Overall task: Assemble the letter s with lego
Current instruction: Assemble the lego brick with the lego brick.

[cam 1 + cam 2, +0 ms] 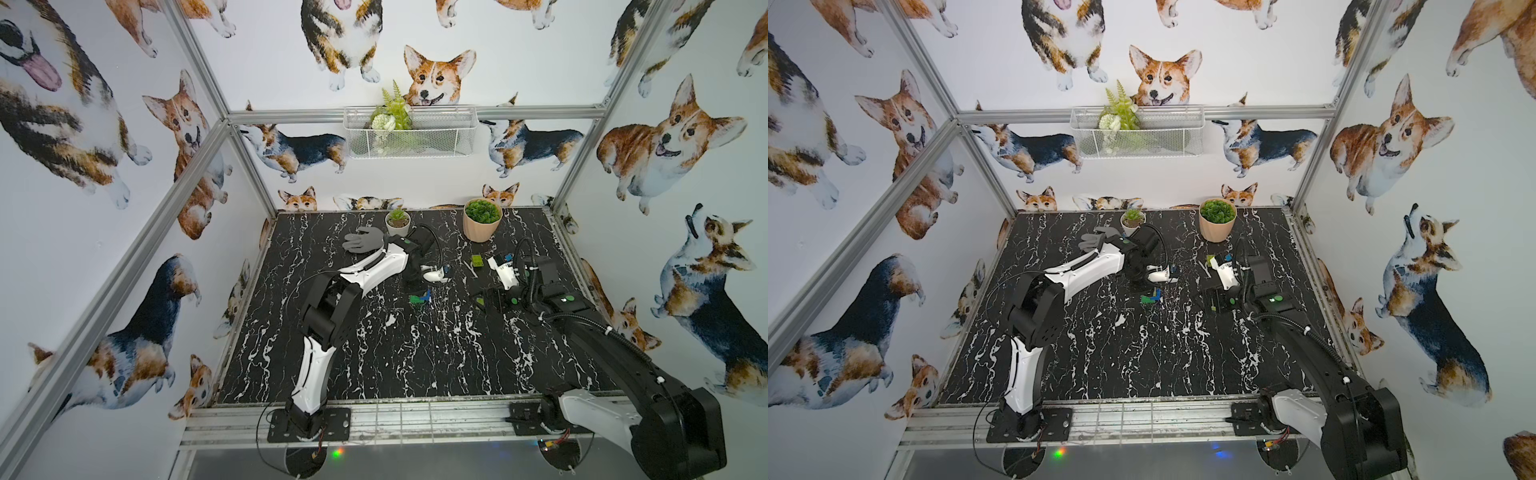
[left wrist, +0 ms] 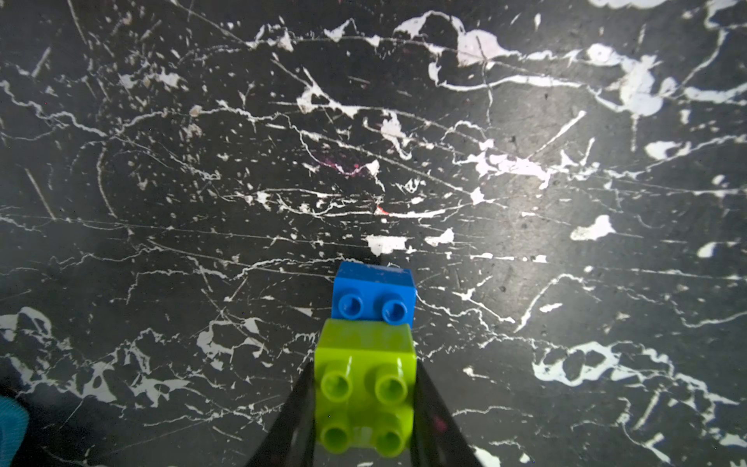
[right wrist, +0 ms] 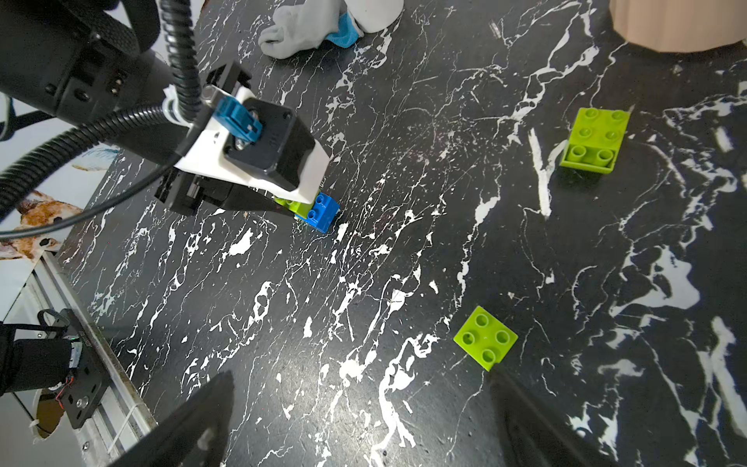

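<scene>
My left gripper [image 2: 365, 388] is shut on a lime-green lego brick [image 2: 366, 388], with a blue brick [image 2: 374, 297] joined to its far end. This cluster hangs low over the middle of the black marble table; both top views show blue [image 1: 424, 296] and dark green [image 1: 414, 299] below the left gripper [image 1: 417, 291]. My right gripper [image 3: 359, 380] is open and empty, just above the table. A flat lime-green square brick [image 3: 485, 337] lies by one of its fingers. Another lime-green piece [image 3: 594, 139] with several studs lies farther back.
A grey glove [image 1: 365, 241] lies at the back beside a small white plant pot [image 1: 398, 222]. A larger peach pot [image 1: 482, 220] stands at the back right. A wire basket [image 1: 409, 133] hangs on the rear wall. The table's edges run along aluminium frame posts.
</scene>
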{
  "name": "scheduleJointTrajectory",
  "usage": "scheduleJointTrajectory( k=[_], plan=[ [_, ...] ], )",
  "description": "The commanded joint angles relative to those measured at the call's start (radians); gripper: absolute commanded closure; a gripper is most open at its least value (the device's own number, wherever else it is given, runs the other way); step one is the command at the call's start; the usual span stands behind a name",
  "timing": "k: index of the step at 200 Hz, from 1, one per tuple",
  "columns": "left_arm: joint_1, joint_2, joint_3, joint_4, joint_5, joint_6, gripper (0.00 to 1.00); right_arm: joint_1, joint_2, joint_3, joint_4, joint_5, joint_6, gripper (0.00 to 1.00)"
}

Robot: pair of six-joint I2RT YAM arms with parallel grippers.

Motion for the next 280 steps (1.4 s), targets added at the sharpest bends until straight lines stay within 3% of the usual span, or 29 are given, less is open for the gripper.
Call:
scheduleJointTrajectory(
  k=[1, 280],
  plan=[
    [-0.002, 0.015, 0.006, -0.037, 0.007, 0.028, 0.83, 0.001, -0.002, 0.001, 0.008, 0.002, -0.015, 0.0],
    [0.024, -0.023, -0.025, 0.019, 0.068, 0.084, 0.85, 0.001, 0.004, 0.01, 0.002, -0.005, -0.021, 0.0]
  ],
)
